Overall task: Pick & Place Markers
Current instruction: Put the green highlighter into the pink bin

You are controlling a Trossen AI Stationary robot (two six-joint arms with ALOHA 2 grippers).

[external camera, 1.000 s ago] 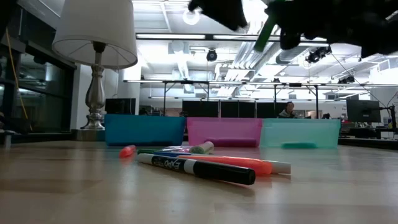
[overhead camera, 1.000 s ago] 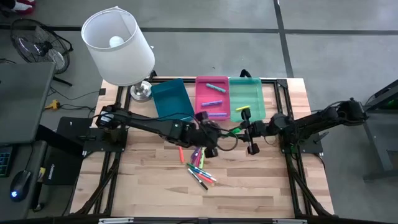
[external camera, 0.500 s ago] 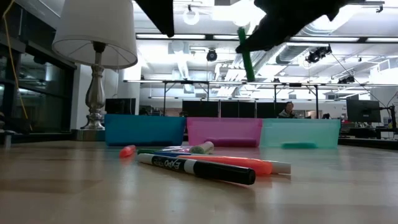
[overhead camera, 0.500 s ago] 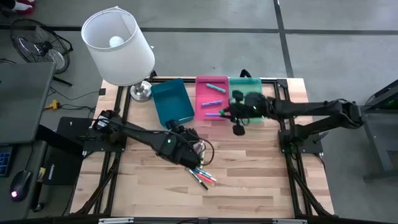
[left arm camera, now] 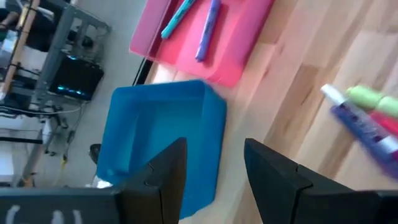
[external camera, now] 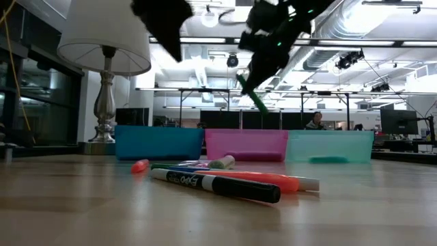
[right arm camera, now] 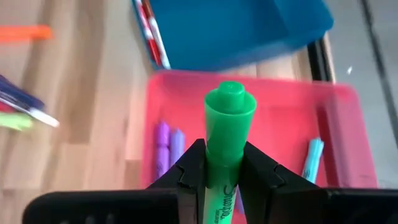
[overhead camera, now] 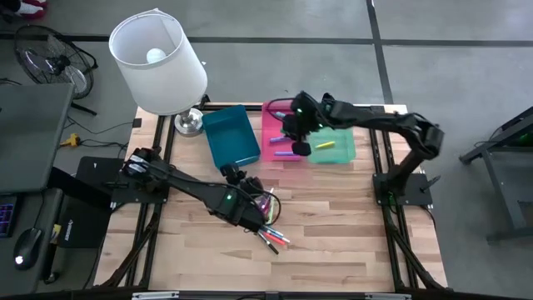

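Observation:
My right gripper (overhead camera: 297,137) hangs over the pink tray (overhead camera: 273,143) and is shut on a green marker (right arm camera: 227,124), which also shows slanting in the low view (external camera: 252,96). My left gripper (left arm camera: 214,180) is open and empty, well above the pile of loose markers (overhead camera: 268,229) lying flat on the table's middle. The pink tray holds purple markers (right arm camera: 168,142) and a teal one (right arm camera: 311,158). A yellow marker (overhead camera: 323,144) lies in the green tray (overhead camera: 340,133). The blue tray (overhead camera: 233,137) stands to the left of the pink one. My right gripper pinches the green marker's barrel (right arm camera: 224,171) just behind the cap between its two fingers. The cap end (right arm camera: 229,102) sticks out past the fingertips. The marker is lifted clear above the pink tray and slants down below the gripper in the low view.
A lamp with a white shade (overhead camera: 162,62) stands at the table's far left corner beside the blue tray. The three trays line the far edge. Bare wood lies along the table's near edge (overhead camera: 333,250) and at its right.
My right gripper has carried the green marker from the table's middle toward the far edge, then left from over the green tray to over the pink tray; the marker has tipped to a slant. My left gripper has gone left, over the marker pile.

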